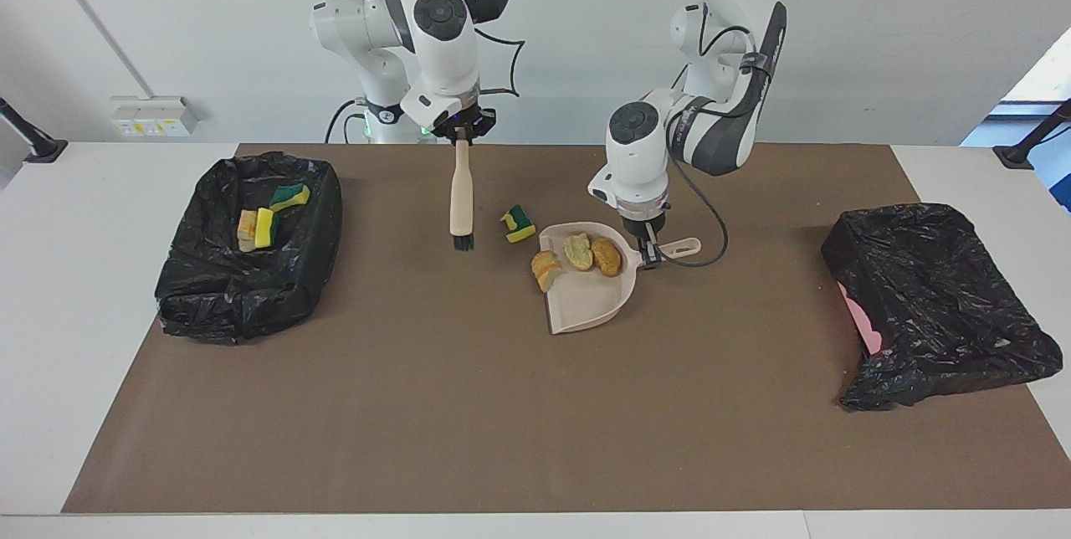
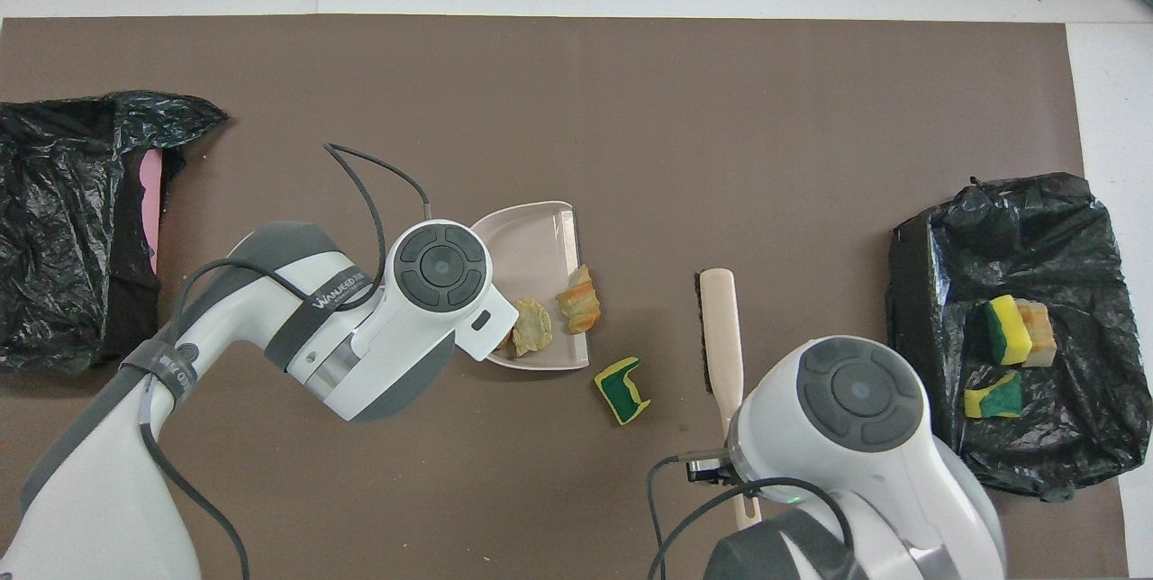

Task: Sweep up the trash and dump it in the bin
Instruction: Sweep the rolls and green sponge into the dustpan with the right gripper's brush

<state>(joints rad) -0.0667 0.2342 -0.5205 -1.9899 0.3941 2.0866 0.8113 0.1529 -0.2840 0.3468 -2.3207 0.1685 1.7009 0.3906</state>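
Trash: golden-brown, ridged bread pieces (image 1: 577, 256) lie in the smooth beige dustpan (image 1: 586, 300); one green-yellow sponge chunk (image 1: 518, 224) sits on the counter at the pan's 10 o'clock in the facing view. Left gripper (image 1: 648, 257): fingers closed on the dustpan handle. Right gripper (image 1: 461, 136): fingers clamped on the brush (image 1: 461, 200), bristles hanging down.

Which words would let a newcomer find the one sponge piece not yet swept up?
Start at the beige dustpan mid-table. Just off its open edge, nearer the robots, one green-and-yellow sponge chunk lies alone on the brown mat. The other sponges lie in the black-lined bin.
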